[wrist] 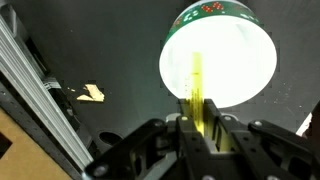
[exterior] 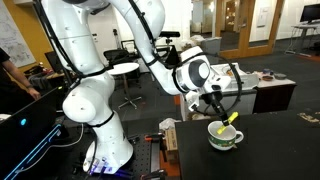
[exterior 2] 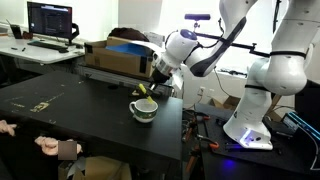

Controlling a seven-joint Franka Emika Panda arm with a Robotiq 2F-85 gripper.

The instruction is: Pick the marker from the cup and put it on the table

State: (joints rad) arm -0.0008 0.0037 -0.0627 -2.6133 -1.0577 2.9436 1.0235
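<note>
The white cup (exterior: 226, 137) with a dark green band stands on the dark table (exterior 2: 90, 125); it also shows in an exterior view (exterior 2: 143, 111) and, brightly lit, in the wrist view (wrist: 218, 52). The yellow marker (wrist: 196, 85) rises slanted out of the cup, also seen in both exterior views (exterior: 231, 119) (exterior 2: 146, 92). My gripper (wrist: 200, 125) is right above the cup and shut on the marker's middle. It shows in both exterior views (exterior: 222, 110) (exterior 2: 152, 85).
A cardboard box with a blue top (exterior 2: 120, 55) sits at the table's far edge. A desk with a monitor (exterior 2: 50, 20) stands behind. A small pale scrap (wrist: 93, 93) lies on the table near the cup. A crumpled pinkish thing (exterior 2: 50, 147) rests at the table's near edge.
</note>
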